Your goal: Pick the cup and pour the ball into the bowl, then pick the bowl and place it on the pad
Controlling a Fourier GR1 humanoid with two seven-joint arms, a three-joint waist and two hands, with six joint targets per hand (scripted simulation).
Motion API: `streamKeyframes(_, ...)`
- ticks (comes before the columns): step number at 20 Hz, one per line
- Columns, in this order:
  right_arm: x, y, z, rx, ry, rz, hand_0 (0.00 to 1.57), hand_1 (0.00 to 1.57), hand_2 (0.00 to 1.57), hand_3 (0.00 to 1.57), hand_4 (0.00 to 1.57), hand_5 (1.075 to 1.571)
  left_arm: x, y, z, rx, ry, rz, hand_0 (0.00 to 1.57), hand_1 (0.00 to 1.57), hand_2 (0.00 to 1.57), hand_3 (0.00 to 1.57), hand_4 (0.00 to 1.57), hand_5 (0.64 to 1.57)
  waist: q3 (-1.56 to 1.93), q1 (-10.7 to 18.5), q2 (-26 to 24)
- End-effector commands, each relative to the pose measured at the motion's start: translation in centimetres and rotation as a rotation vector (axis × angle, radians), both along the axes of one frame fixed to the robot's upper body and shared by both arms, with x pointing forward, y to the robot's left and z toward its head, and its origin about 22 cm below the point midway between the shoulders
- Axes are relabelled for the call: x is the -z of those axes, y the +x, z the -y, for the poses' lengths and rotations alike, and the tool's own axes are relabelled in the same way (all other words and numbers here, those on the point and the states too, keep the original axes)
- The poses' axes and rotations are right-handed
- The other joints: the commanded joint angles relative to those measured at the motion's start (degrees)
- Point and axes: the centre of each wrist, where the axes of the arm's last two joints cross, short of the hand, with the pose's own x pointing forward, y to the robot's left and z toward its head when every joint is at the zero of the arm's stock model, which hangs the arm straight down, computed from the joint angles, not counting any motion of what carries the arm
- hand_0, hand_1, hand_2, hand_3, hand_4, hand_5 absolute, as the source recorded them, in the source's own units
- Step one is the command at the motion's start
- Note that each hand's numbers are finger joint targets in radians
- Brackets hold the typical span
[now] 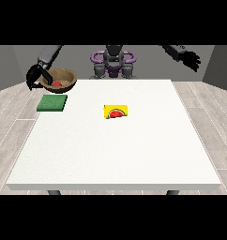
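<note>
A brown bowl (pixel 63 78) with a red ball (pixel 56 84) inside it hangs in the air above the table's far left corner. The hand at the view's left (pixel 34 76) has its fingers curled round the bowl's left rim. A green square pad (pixel 52 103) lies flat on the table just below and in front of the bowl. A yellow cup (pixel 116 111) with a watermelon picture lies on its side near the table's middle. The hand at the view's right (pixel 192 59) is raised high off the table's right side, fingers relaxed and holding nothing.
The white table (pixel 115 154) stretches wide towards the camera, with its front edge near the view's bottom. The robot's torso (pixel 113 61) stands behind the far edge.
</note>
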Motion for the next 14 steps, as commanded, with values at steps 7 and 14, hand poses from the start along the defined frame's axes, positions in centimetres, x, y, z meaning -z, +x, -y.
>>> streamKeyframes(7, -2.7, 0.7, 1.1, 0.042, -0.004, 0.174, 1.57, 1.57, 1.57, 0.0, 0.76, 1.567, -4.9, -3.7, -12.4, -0.045, -0.033, 0.153, 0.0, 0.0, 0.0, 0.0, 1.21, 1.565, -0.05, 1.22, 8.1)
streamKeyframes(14, -2.8, -1.7, 6.1, 0.215, -0.02, 0.15, 1.22, 1.22, 1.41, 1.3, 0.0, 1.553, -7.7, -2.6, -11.3, -0.04, -0.009, 0.178, 0.0, 0.0, 0.0, 0.0, 1.19, 1.558, 0.06, 2.12, 9.25)
